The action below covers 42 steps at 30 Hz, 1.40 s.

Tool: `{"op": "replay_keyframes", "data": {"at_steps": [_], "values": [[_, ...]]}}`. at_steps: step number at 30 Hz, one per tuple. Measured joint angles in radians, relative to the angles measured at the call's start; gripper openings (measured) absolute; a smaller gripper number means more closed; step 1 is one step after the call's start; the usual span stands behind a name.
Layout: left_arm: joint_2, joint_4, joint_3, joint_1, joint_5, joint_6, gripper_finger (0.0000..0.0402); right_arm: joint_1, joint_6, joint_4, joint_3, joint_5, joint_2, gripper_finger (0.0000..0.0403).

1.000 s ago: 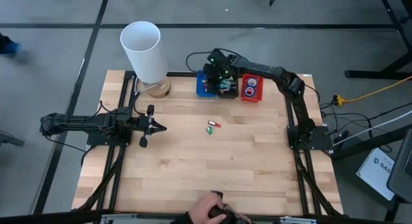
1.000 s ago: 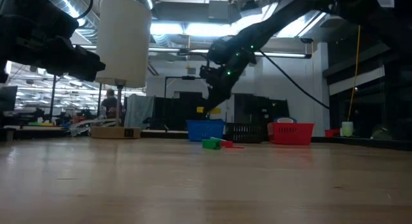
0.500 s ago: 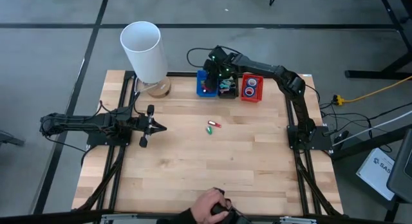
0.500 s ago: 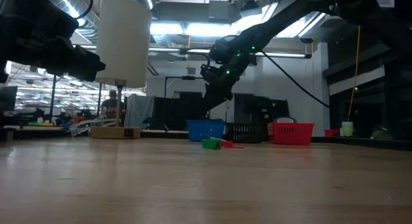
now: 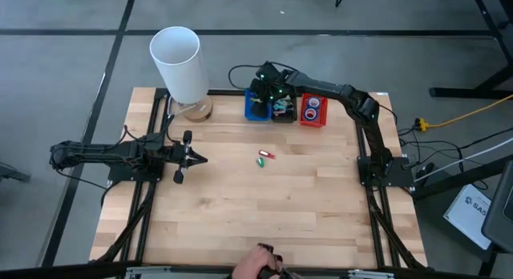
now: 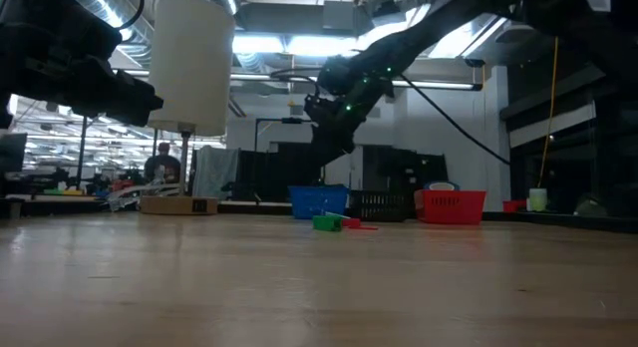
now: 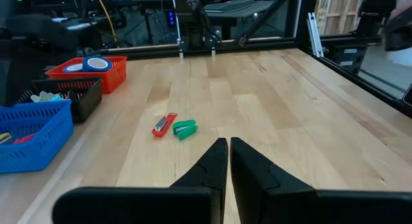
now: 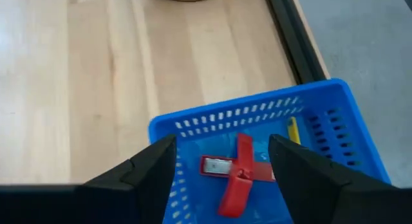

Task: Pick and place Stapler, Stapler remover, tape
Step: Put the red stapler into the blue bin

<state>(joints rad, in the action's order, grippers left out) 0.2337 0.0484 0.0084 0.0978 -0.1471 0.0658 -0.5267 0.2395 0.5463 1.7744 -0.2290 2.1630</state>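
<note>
I see my right pincer (image 8: 222, 166) spread wide, empty, above the blue basket (image 8: 322, 114); left pincer (image 7: 228, 153) pressed together.

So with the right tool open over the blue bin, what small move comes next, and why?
Probably lift the right tool clear of the blue basket and swing it toward the red stapler and green piece lying mid-table. Its fingers stand apart and empty above a red stapler already in the basket, so that drop looks done.

Red stapler (image 8: 237, 179) lies in blue basket (image 8: 193, 129); tape (image 7: 96, 63) in red.
</note>
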Motion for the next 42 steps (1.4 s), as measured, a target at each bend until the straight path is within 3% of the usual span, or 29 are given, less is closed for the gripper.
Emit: {"op": "replay_keyframes", "data": {"at_steps": [24,42], "values": [[0.000,0.000,0.000,0.000,0.000,0.000,0.0015,0.234,0.037,0.134,-0.002,0.000,-0.041,0.0248],[0.000,0.000,0.000,0.000,0.000,0.000,0.0016,0.353,0.017,0.059,-0.251,0.000,-0.070,0.0248]]}}
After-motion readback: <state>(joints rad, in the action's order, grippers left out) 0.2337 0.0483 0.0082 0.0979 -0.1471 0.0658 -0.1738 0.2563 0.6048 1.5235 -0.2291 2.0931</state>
